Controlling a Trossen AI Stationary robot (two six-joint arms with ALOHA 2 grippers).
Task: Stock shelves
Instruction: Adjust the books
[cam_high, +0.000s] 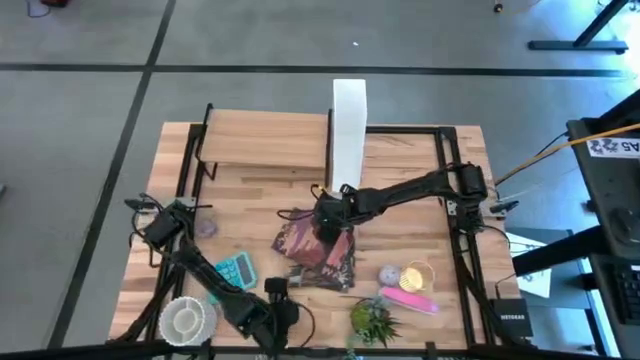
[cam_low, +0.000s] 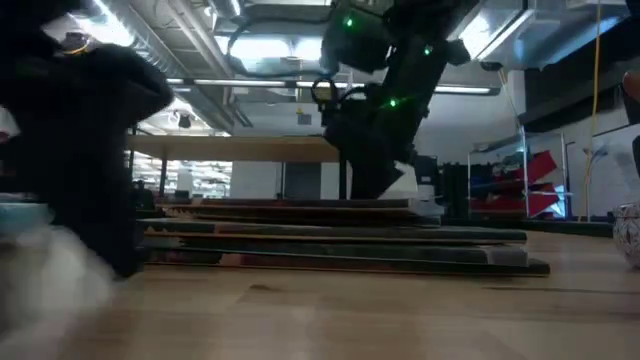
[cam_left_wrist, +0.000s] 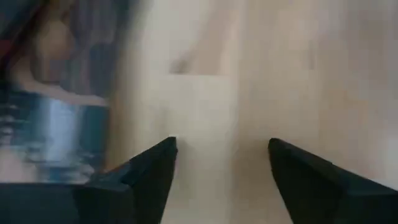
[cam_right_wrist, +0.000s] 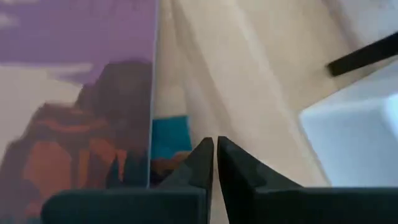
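The shelves (cam_high: 265, 140) stand at the table's far left, with a tall white file box (cam_high: 349, 125) beside them. A loose pile of flat books (cam_high: 322, 255) lies at the table's middle, and in the low view the books (cam_low: 340, 245) form a low stack. My right gripper (cam_high: 322, 228) is shut at the pile's far edge, pointing down. In its wrist view my right gripper (cam_right_wrist: 215, 142) sits just beside the edge of a purple-and-orange cover (cam_right_wrist: 81, 112). My left gripper (cam_high: 277, 290) stands open near the table's front edge, by the pile's near left corner, with only bare wood between the fingers of my left gripper (cam_left_wrist: 221, 144). My right gripper comes down from above with shut fingers at the far edge of the top book (cam_right_wrist: 146, 124). I cannot tell whether the fingertips touch the book, the one under it, or the table.
A teal calculator (cam_high: 235, 270) and a white round dish (cam_high: 185, 318) lie at the near left. A small plant (cam_high: 372, 320), a pink flat item (cam_high: 408, 300) and a gold ring (cam_high: 415, 275) lie at the near right. Black rails (cam_high: 450, 190) run along the table's sides.
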